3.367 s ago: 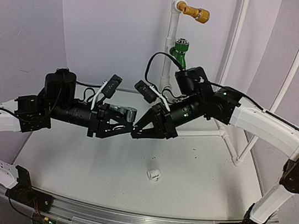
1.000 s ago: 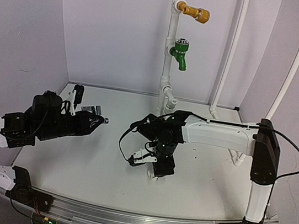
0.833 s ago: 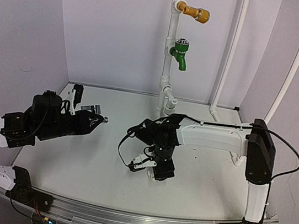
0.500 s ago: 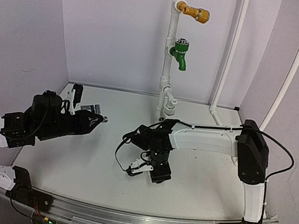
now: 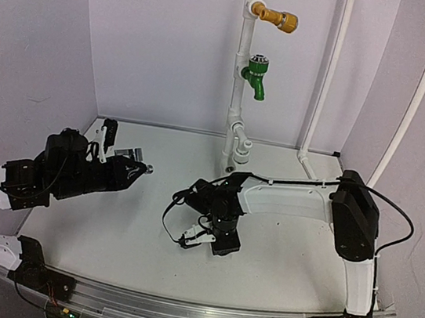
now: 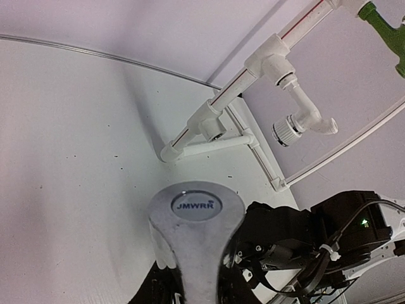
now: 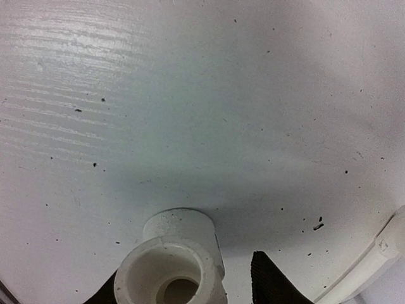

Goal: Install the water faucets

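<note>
1. White plastic fitting stands on the tabletop, a little nearer the near edge than the middle and slightly right of centre. Its round socket faces up toward the right wrist camera. From above it is hidden under the right arm's hand.
2. The right gripper points straight down over that fitting, with its tips at the table surface. Its fingers are spread, one on each side of the piece. A strip of bare table shows between the fitting and the dark finger on one side. The other finger is only a sliver at the picture's edge, so I cannot tell whether it touches.
3. Farther back and toward the left edge, the left gripper hangs above the table and points toward the centre. Its fingers are clamped on the silver tap, which is clear of the surface. The tap's shiny lever rises out of the grip and ends in a round cap printed JMWRR.
4. At the middle of the far edge a white pipe stands upright.
   - A white elbow outlet with a ribbed collar sits low on it.
   - The green tap is mounted higher, spout down.
   - The yellow-brass tap is near the top.
</note>
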{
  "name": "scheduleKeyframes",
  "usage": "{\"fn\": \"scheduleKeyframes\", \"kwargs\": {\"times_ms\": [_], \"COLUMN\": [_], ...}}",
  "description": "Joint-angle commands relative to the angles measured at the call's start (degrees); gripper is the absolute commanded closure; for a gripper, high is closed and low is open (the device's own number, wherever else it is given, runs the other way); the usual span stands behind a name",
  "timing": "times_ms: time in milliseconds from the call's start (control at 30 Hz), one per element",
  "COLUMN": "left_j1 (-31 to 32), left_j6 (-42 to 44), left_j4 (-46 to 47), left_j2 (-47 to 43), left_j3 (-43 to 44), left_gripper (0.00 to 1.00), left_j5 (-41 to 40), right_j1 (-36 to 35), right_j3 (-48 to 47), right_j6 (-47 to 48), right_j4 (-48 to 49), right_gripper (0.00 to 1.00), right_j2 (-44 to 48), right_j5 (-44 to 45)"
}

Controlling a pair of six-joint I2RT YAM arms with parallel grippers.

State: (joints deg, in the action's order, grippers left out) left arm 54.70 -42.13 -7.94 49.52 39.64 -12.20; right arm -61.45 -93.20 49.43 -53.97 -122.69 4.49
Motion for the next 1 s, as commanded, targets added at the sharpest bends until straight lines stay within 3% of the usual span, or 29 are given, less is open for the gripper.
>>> {"fn": "scheduleKeyframes", "kwargs": {"times_ms": [0,200,433,633,967], "left_j1": [-0.20,-0.20,-0.20,-0.29,-0.61], "left_j6": [-0.26,-0.21,-0.44,0.70,1.11], "left_j4": [2.94,2.77,2.59,2.48,4.45], "left_j2": [-1.08,-0.93,-0.17,1.29,-0.03], "left_j3": [1.05,1.10,1.53,3.80,5.30], "left_gripper": [1.00,1.00,1.00,1.00,1.00], "left_j5": [-1.07,-1.16,-0.57,3.87,12.10], "right_j1": [-0.29,-0.29,-0.31,-0.22,0.52], "right_j3": [0.79,0.70,0.16,0.35,0.39], "right_j6": [0.26,0.54,0.56,1.85,3.70], "right_j4": [0.04,0.63,0.96,1.83,8.36], "right_gripper": [0.46,0.50,0.75,0.89,0.99], "right_j2": [-1.13,-1.37,1.24,9.74,23.25], "right_j5": [0.78,1.48,-0.26,-3.18,-5.68]}}
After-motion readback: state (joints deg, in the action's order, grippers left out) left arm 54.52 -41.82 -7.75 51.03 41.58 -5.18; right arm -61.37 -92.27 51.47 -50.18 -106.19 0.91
